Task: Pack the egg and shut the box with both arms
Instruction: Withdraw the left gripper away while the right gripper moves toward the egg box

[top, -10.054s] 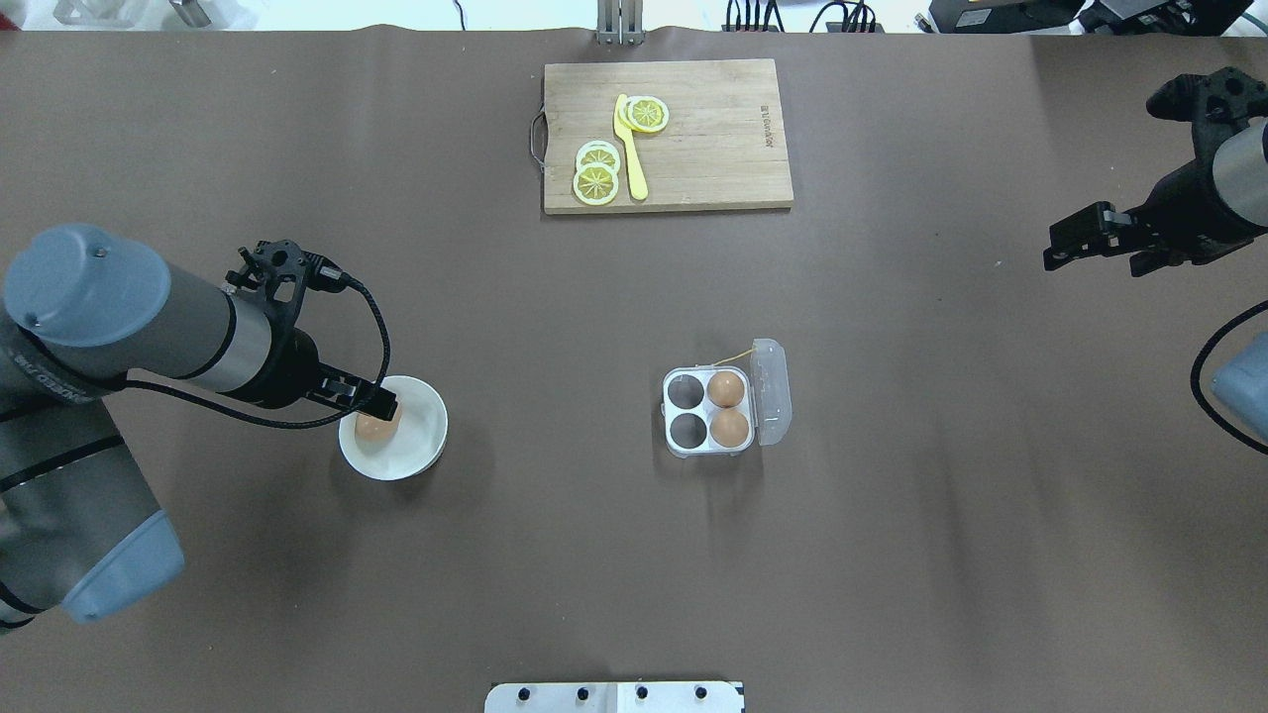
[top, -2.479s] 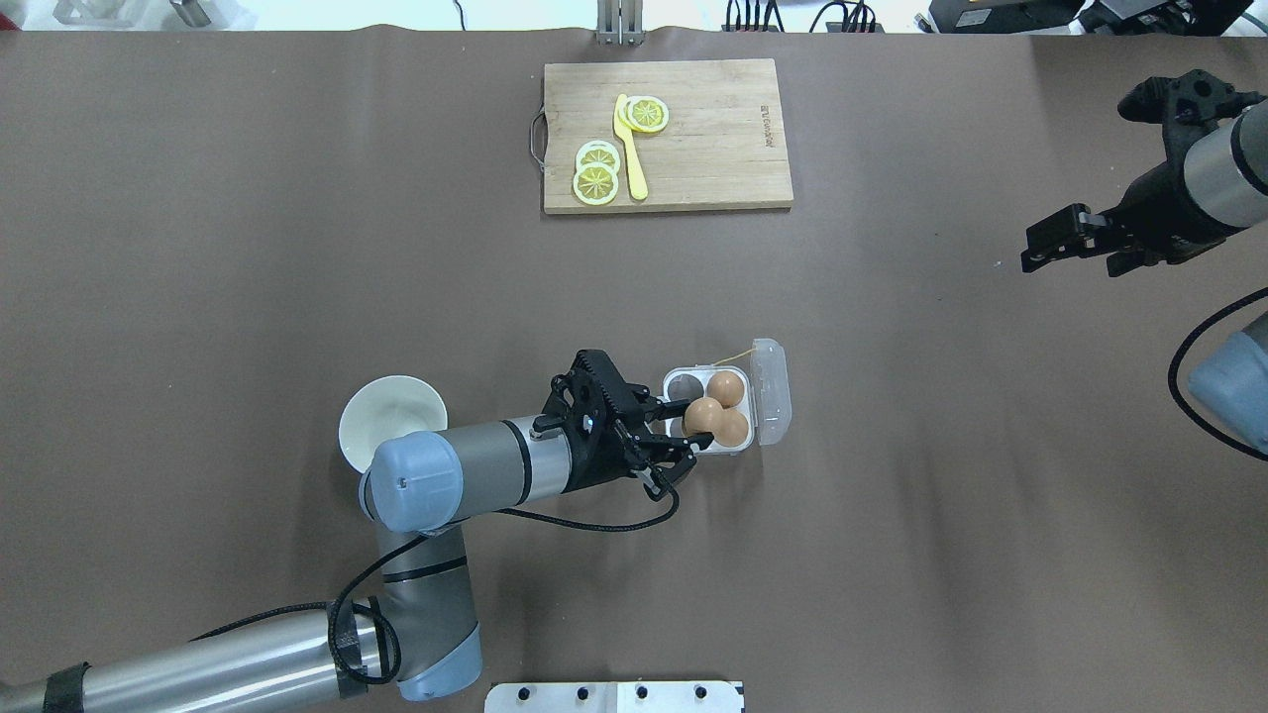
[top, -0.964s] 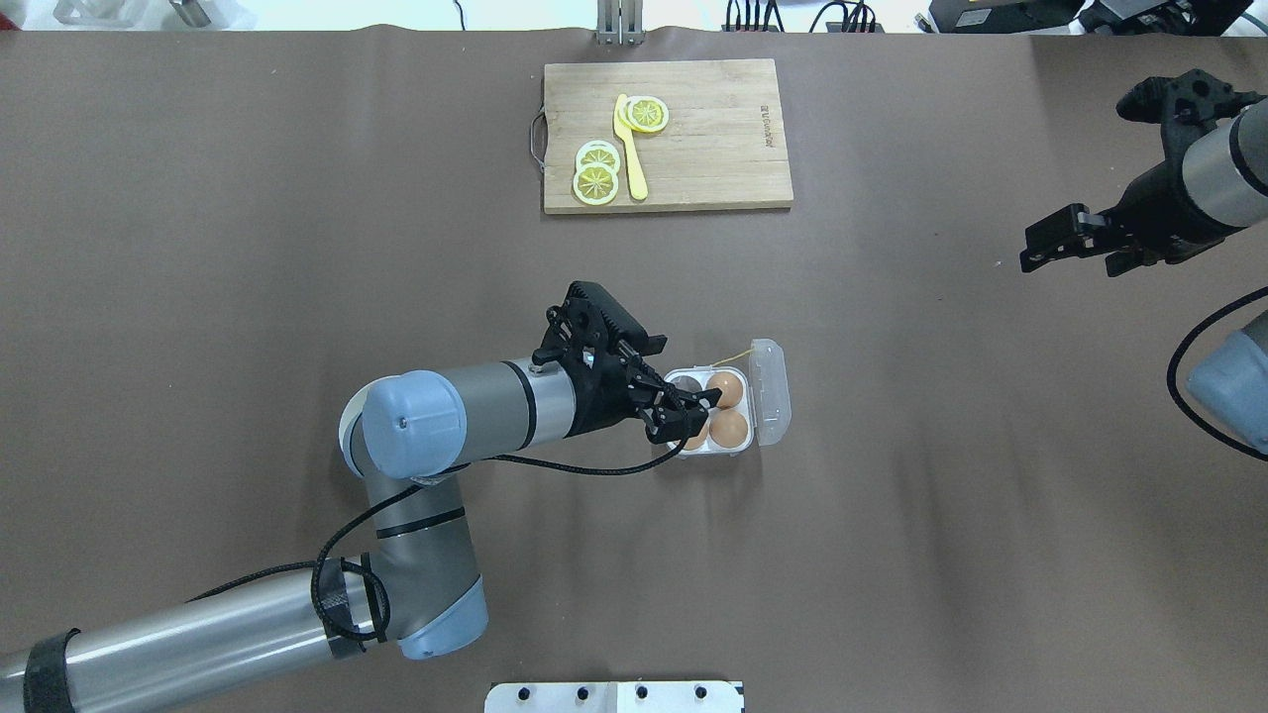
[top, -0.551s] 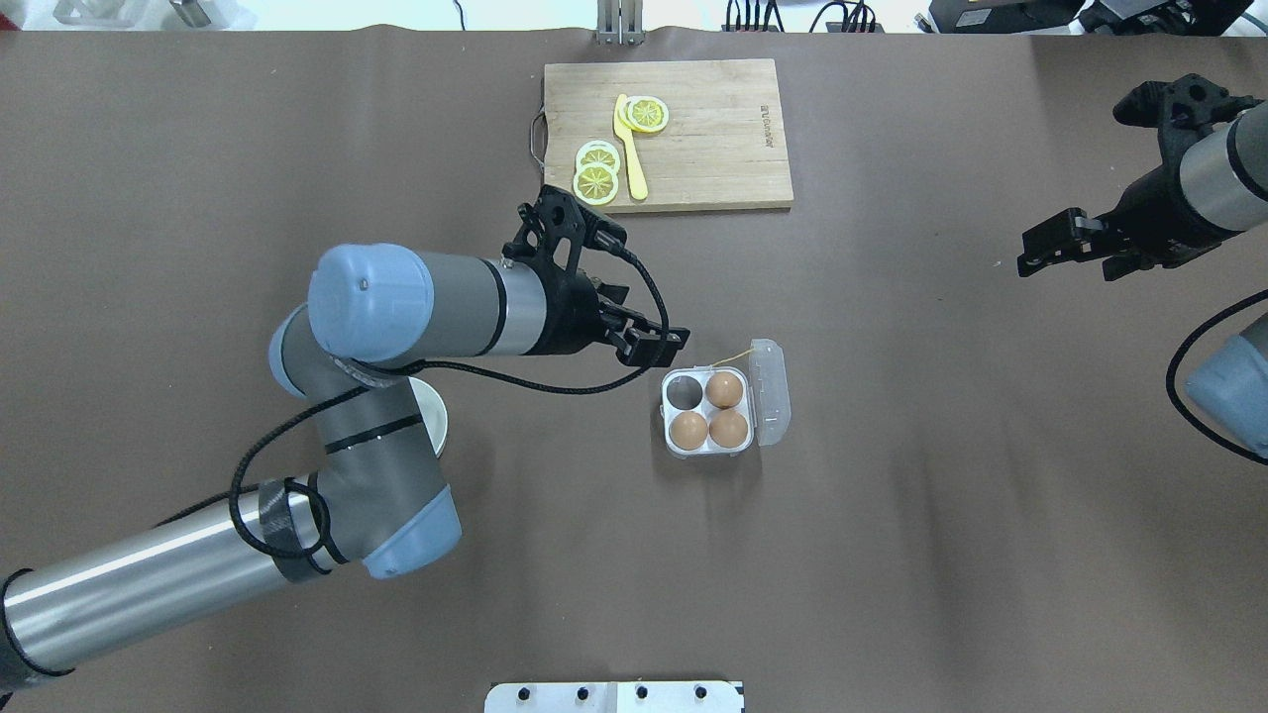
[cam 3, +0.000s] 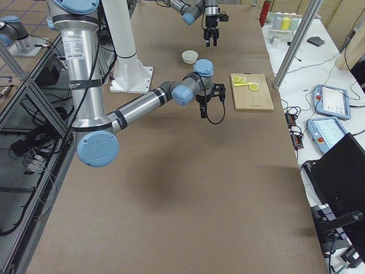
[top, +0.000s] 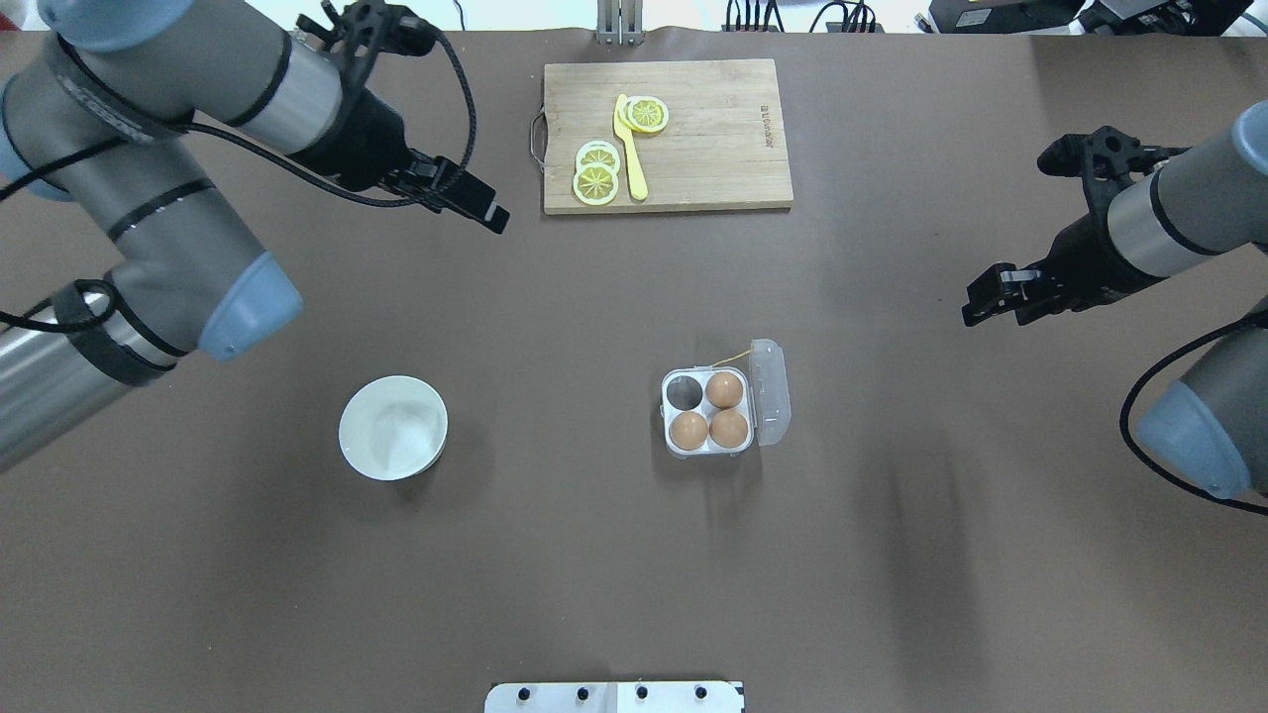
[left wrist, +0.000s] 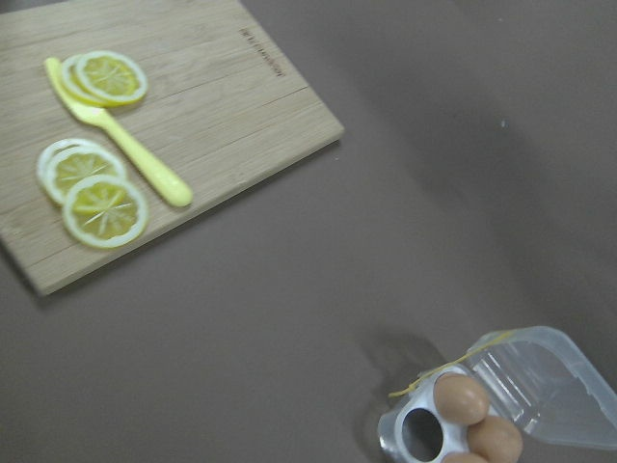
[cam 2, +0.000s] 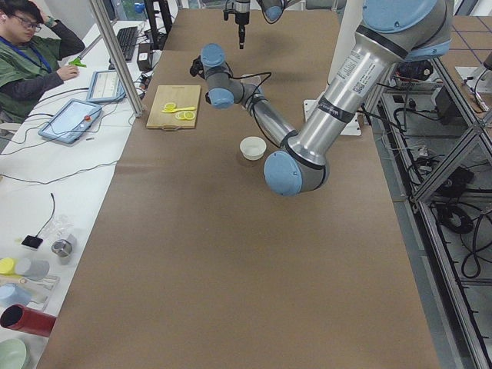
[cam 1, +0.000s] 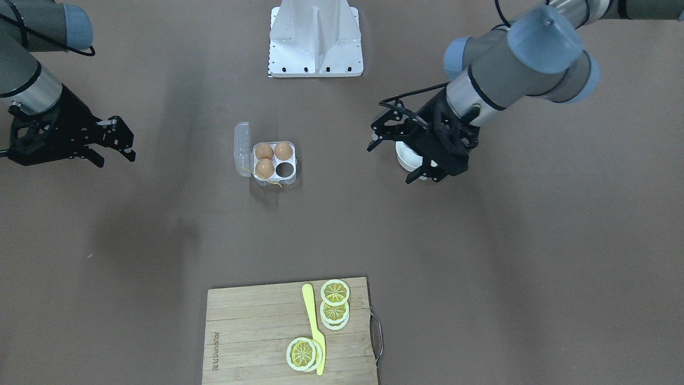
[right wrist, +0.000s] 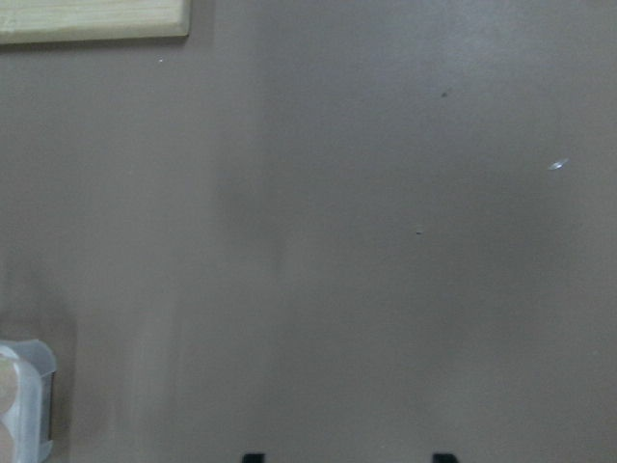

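Observation:
The clear box (top: 676, 448) lies mid-table with its lid (top: 772, 392) open to the right. Three light-brown eggs sit in its cells, and the near-left egg (top: 688, 430) also shows in the front-facing view (cam 1: 283, 151). The far-left cell (top: 684, 392) is empty. My left gripper (top: 487, 213) is open and empty, raised high and far to the left of the box; it also shows in the front-facing view (cam 1: 393, 160). My right gripper (top: 981, 305) is open and empty, hovering to the right of the box and apart from it. The left wrist view shows the box (left wrist: 390, 439) at the bottom right.
An empty white bowl (top: 393, 428) stands left of the box. A wooden cutting board (top: 713, 149) at the back holds lemon slices (top: 596, 182) and a yellow knife (top: 630, 149). The robot's base plate (top: 614, 696) is at the near edge.
My left gripper carried an egg from the bowl, set it in the near-left cell, let go, then rose and swung away far left. My right gripper moved a little toward the box.

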You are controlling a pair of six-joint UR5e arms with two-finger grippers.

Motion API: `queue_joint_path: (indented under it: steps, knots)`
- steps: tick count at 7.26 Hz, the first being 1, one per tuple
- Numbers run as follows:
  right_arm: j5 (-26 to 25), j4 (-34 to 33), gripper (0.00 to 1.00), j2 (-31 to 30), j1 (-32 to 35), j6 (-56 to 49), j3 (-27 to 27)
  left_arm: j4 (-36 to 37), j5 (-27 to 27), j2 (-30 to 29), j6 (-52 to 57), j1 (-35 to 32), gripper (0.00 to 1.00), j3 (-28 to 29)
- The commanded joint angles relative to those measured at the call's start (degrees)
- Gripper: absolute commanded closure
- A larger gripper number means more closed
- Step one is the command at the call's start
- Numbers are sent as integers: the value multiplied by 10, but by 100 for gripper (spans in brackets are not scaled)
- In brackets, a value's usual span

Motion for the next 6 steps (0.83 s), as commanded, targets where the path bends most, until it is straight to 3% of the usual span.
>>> queue_joint_path:
  steps: [1,4,6]
  knots:
    - [-1,43,93,11,-45,52,-5,62,-105,45,10,-111,5,4]
    - [-5,99,94,14,-88,121,-9,128,-113,71,129,-167,6,12]
    - [-12,101,99,48,-115,170,-11,296,-100,71,322,-225,6,11]
